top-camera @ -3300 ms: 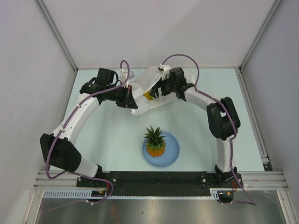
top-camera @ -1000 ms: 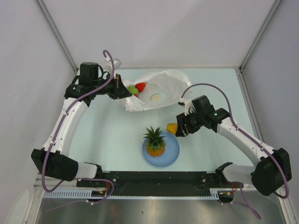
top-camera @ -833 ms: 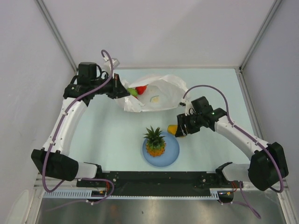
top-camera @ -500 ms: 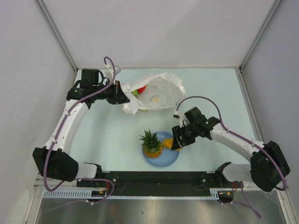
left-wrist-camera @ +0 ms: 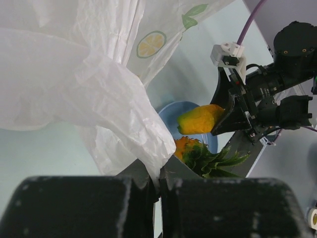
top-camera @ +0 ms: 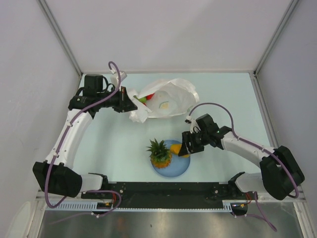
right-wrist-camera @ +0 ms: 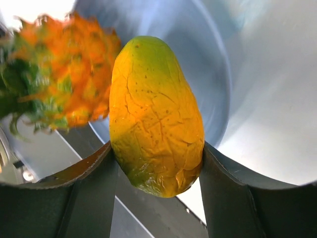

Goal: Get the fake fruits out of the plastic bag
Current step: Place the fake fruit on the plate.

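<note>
The white plastic bag (top-camera: 166, 96) lies at the back of the table. My left gripper (top-camera: 130, 102) is shut on its left edge (left-wrist-camera: 124, 114) and holds it up. A red piece (top-camera: 150, 94) and a green ball (top-camera: 142, 99) show in the bag's mouth. My right gripper (top-camera: 184, 148) is shut on the yellow-orange wedge (right-wrist-camera: 154, 115) and holds it over the right side of the light-blue plate (top-camera: 171, 170). The wedge also shows in the left wrist view (left-wrist-camera: 200, 119). The orange pineapple (top-camera: 159, 153) sits tilted on the plate's left side, right beside the wedge.
The plate stands near the front middle of the table, just ahead of the arm bases. Grey walls (top-camera: 34, 74) close in the table on the left, back and right. A metal rail (top-camera: 168, 191) runs along the front edge.
My right gripper carried the wedge from the bag down and toward the front to over the plate. The pineapple got nudged left and tilted. My left gripper kept hold of the bag and rose slightly.
</note>
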Robot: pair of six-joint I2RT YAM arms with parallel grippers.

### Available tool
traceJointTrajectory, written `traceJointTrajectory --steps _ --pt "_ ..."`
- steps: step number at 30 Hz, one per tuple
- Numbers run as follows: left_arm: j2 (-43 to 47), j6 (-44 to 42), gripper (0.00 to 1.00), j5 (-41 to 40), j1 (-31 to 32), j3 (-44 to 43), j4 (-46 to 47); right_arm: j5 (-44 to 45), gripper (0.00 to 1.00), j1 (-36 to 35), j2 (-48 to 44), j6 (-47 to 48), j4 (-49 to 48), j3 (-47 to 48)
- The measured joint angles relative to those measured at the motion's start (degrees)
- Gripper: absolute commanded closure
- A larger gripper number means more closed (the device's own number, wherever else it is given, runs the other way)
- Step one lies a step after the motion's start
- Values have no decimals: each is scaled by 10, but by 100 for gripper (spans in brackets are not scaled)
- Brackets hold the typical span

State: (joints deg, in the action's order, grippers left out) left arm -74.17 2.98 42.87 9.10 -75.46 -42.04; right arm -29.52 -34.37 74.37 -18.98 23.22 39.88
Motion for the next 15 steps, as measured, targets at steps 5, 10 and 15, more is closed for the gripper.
traceJointTrajectory --steps 5,10,15 --pt "0 0 96 0 0 7 5 -2 55 0 24 -16 -49 -2" --pt "0 0 96 3 -2 15 8 1 41 -8 39 -23 -84 -5" --pt "-1 0 96 9 -2 16 9 7 8 -20 42 -23 -95 -7"
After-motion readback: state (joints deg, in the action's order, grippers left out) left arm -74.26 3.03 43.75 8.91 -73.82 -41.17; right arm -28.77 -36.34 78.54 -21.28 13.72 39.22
